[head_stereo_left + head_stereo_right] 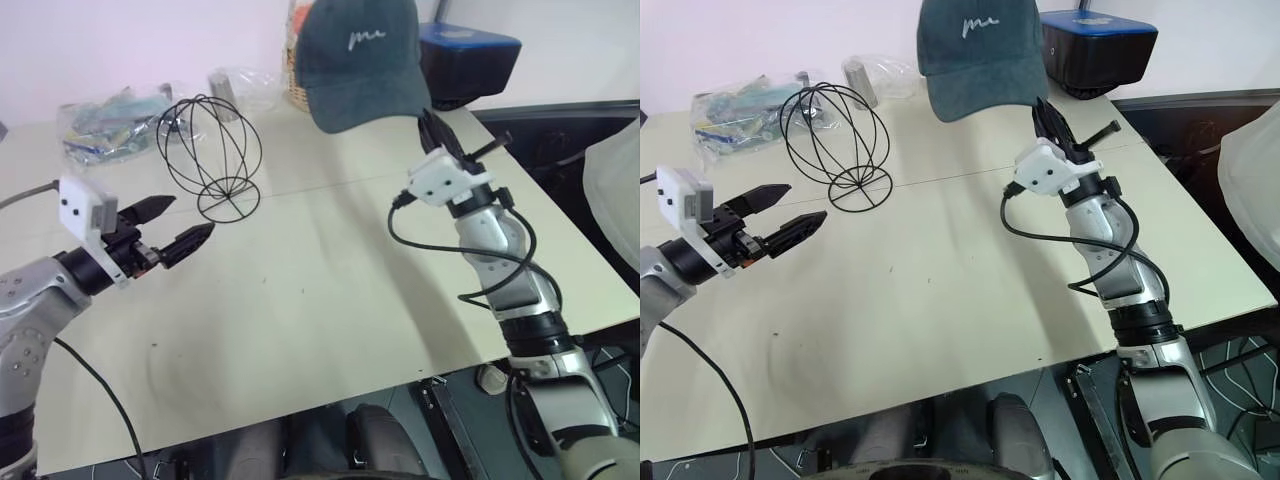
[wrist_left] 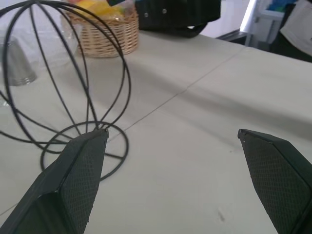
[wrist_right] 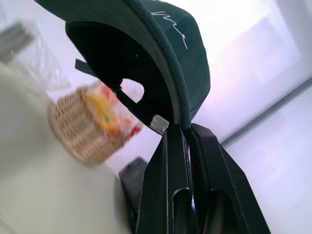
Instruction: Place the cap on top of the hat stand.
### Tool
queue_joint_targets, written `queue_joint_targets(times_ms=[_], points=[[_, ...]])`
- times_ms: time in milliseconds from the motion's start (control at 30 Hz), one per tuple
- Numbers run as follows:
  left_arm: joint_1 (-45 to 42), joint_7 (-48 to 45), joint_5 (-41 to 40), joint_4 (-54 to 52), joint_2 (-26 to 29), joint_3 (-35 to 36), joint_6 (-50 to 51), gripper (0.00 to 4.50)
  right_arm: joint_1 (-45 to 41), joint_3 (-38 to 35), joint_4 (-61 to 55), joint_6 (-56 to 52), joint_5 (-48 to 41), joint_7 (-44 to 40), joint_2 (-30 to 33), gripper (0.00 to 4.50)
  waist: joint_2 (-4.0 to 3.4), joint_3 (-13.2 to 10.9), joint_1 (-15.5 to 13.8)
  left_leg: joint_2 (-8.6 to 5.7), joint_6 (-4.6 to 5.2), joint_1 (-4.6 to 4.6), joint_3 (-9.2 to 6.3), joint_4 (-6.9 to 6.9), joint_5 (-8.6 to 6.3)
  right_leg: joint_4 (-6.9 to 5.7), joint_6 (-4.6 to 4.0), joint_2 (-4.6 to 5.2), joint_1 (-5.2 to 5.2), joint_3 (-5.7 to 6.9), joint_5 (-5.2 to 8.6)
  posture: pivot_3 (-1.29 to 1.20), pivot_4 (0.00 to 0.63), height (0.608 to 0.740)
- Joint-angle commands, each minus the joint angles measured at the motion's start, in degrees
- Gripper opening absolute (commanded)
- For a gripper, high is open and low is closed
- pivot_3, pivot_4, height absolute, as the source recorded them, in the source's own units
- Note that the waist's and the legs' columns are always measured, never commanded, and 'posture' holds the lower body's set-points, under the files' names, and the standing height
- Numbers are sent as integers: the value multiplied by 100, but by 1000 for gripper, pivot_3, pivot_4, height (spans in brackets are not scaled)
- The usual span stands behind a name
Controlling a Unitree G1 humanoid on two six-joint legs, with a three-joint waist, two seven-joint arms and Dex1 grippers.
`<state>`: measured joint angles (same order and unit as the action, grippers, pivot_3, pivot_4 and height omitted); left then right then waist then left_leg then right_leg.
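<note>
Cap (image 1: 358,62) raised right of the hat stand (image 1: 210,150) on the table (image 1: 330,290); basket (image 2: 102,29) behind

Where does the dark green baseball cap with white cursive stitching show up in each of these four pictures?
Left eye view: dark green baseball cap at top centre, held aloft by the right gripper.
Right eye view: top centre, right of the black wire sphere hat stand.
Left wrist view: not in it.
Right wrist view: upper middle, edge pinched between the fingers.
Shared landmark: woven wicker basket.
</note>
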<state>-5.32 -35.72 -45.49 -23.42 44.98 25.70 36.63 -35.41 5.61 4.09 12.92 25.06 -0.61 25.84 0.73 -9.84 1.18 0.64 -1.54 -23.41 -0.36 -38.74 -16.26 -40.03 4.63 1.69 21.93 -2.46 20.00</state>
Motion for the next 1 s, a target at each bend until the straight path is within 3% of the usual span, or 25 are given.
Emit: queue_joint_targets(times_ms=[33,467,1000], points=[[-63,85,156,91,-34,179,-191,4500,-327,101,-330,-40,-37,-74,-240,54,0,0,-2,0,0,0,0,0,0,-1,0,0,1,0,0,0,150,740],[-87,462,710,513,-308,280,-626,4500,-1303,703,557,-73,223,81,-1233,54,1,0,7,-1,-1,-6,1,6,1,-4,-1,3,15,1,-1,0,150,740],[-63,653,886,650,-518,297,-822,4500,-1473,1014,521,-342,102,-349,-1888,54,5,3,144,-2,-27,-8,4,56,16,-5,-6,4,46,-1,-3,0,150,740]])
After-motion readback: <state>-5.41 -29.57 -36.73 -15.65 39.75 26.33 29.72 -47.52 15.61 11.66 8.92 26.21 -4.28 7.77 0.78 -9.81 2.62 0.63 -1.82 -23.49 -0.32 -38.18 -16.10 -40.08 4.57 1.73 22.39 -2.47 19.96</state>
